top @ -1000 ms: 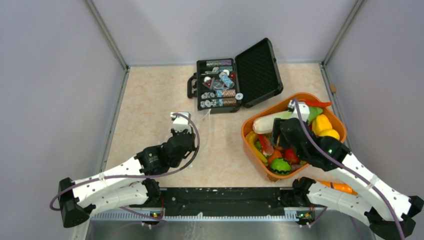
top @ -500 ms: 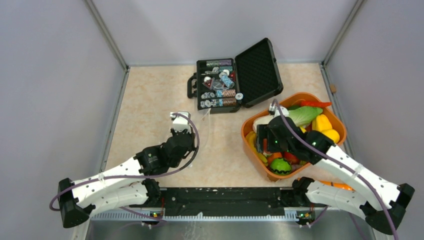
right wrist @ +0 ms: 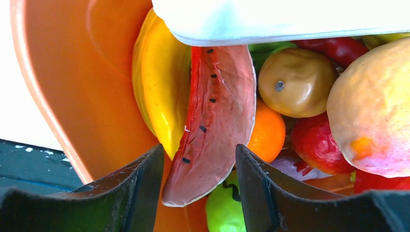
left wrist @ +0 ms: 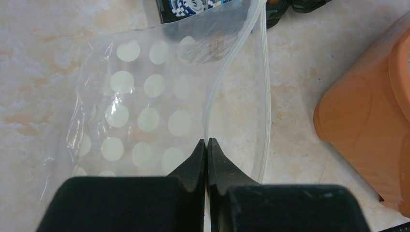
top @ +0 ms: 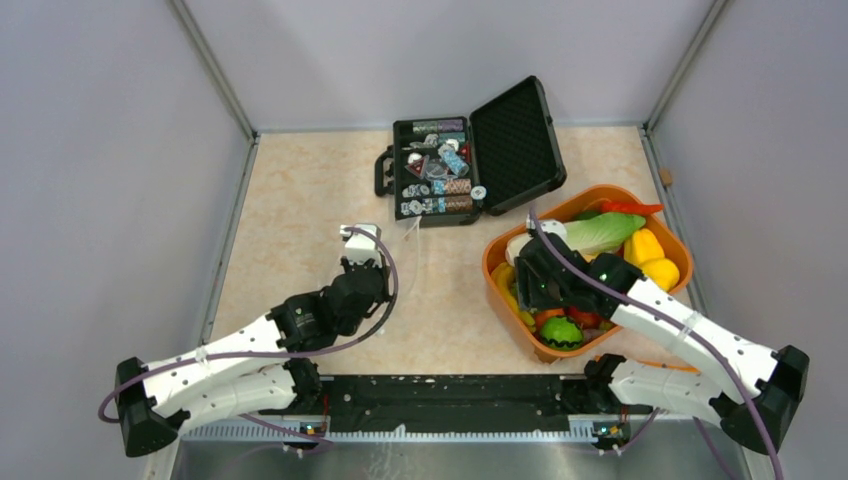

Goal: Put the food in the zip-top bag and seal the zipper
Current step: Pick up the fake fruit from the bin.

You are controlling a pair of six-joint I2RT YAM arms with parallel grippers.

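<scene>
watermelon slice (right wrist: pixel 215 121) within right gripper (right wrist: pixel 198 151)

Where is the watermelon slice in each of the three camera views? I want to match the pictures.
Top external: it cannot be picked out; the right gripper covers that left part of the orange tub.
Left wrist: not in it; this view shows the zip-top bag.
Right wrist: the watermelon slice is in the middle, between the open fingers.
Shared landmark: the orange tub, at the right edge of the left wrist view, the left wall of the right wrist view.
</scene>
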